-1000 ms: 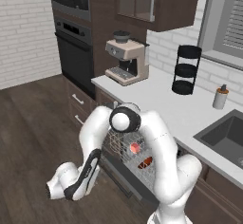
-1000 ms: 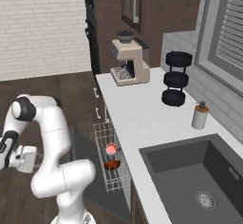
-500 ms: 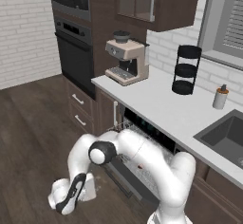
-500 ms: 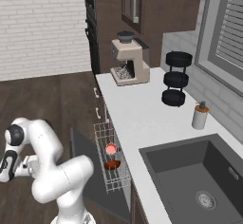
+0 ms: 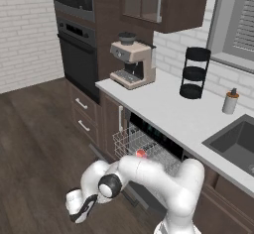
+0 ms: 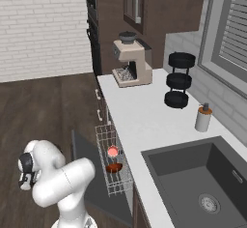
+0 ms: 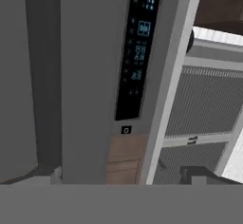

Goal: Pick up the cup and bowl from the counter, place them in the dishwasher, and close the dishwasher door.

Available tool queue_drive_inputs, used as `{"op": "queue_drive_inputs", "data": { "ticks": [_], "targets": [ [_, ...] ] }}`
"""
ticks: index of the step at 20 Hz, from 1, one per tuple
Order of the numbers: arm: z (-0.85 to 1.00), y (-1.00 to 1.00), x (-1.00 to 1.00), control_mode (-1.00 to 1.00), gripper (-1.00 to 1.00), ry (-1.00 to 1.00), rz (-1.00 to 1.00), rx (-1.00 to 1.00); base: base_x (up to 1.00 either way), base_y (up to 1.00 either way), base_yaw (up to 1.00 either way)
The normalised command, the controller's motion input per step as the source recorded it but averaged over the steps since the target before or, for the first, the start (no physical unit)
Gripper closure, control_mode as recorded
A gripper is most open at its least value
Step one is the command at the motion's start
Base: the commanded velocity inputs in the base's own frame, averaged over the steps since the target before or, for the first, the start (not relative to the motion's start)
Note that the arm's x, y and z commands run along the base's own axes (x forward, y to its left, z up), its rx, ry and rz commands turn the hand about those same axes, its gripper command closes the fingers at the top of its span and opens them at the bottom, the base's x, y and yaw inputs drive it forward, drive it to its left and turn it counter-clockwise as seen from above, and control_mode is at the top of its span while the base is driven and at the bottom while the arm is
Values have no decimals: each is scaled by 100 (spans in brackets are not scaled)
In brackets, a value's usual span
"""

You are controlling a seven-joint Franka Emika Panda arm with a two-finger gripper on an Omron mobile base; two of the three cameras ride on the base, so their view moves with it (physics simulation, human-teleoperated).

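At lower centre of the right base view, the cup and bowl are seen racked in the dishwasher, its door remains to be closed, and the gripper opening cannot be told.

Matt smooth white counter, light wire rack, brown wood-grain floor.
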Motion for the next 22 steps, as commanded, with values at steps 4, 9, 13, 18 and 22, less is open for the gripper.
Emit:
{"op": "queue_drive_inputs", "data": {
  "ticks": [4,9,13,18,22],
  "targets": [
    [-46,-46,60,-100,-100,1,0,-7,0,0,0],
    [-47,-32,58,-100,-100,6,0,-1,0,0,0],
    [-43,-25,34,-100,-100,11,0,0,0,0,0],
    [-24,-8,12,-100,-100,9,7,0,0,0,0],
    [-8,12,0,-100,-100,3,18,1,0,0,0]
  ]
}}
